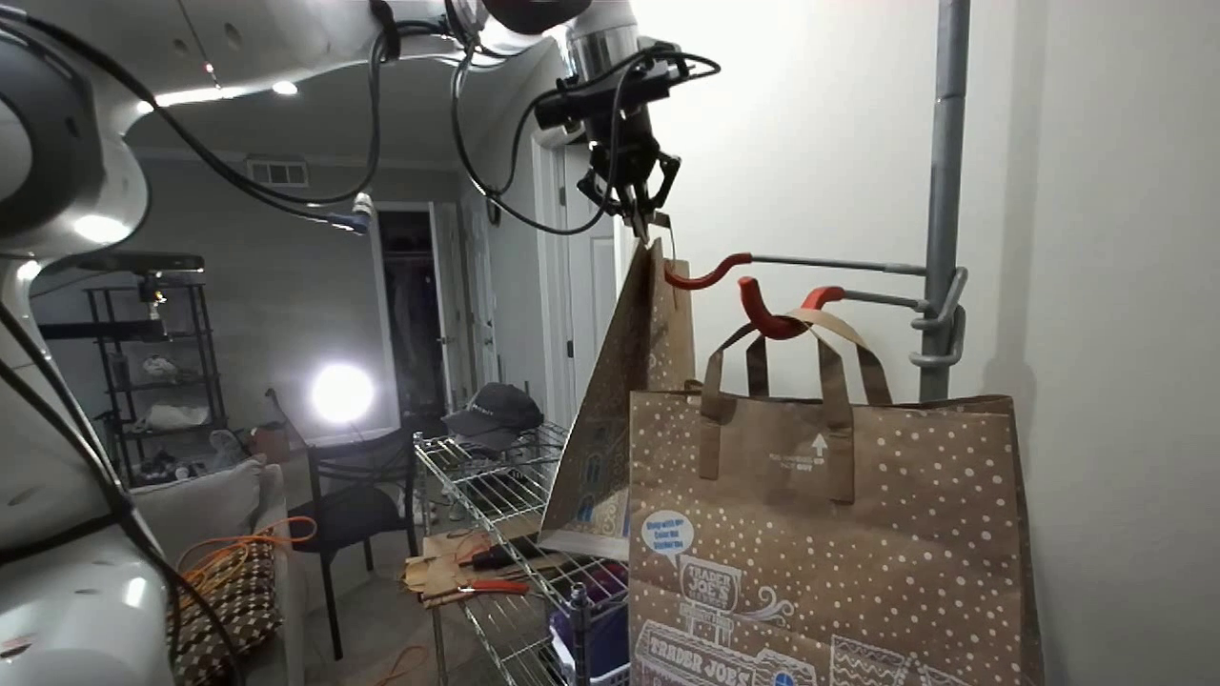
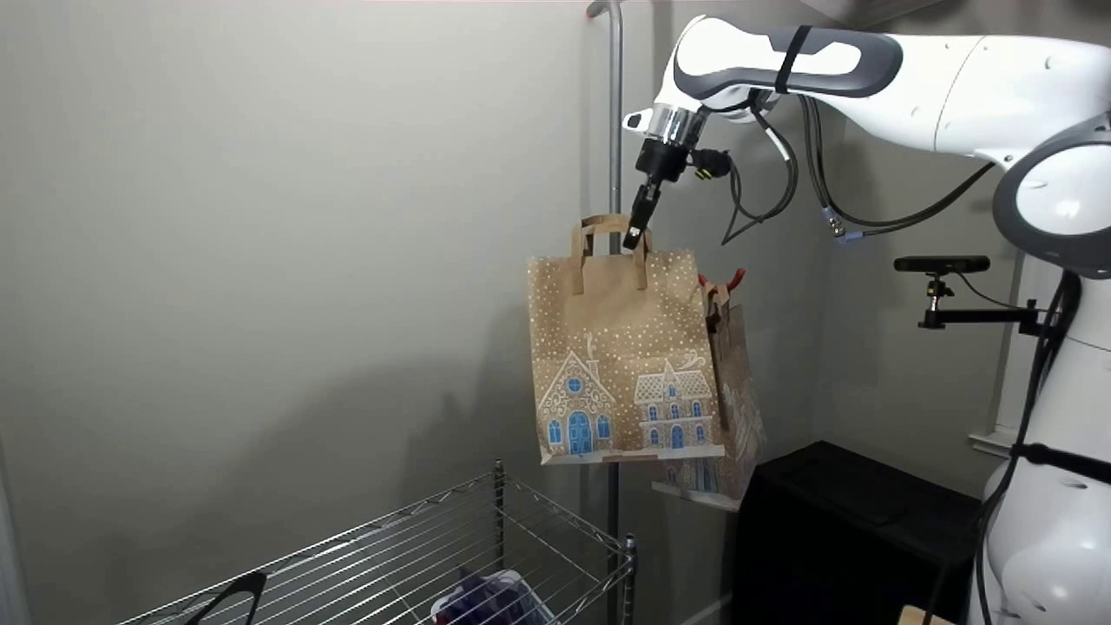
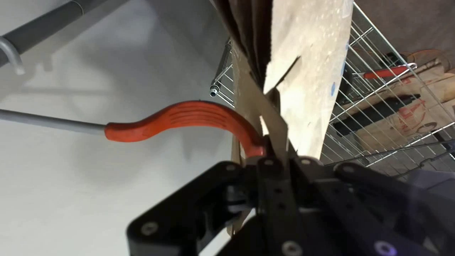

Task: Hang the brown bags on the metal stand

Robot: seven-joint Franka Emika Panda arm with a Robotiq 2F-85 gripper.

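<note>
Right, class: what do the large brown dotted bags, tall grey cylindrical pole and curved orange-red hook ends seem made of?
Bags: matte paper, by their straight creases. Pole: probably metal, smooth, with faint sheen. Hook ends: likely rubber or plastic coating, satin, with moulded ridges.

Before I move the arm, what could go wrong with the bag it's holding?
The end effector pinches a handle beside the orange hook, but I can't tell if it's looped over; letting go might drop the held bag. In both exterior views that overlaps the hung bag, so they could bump.
</note>
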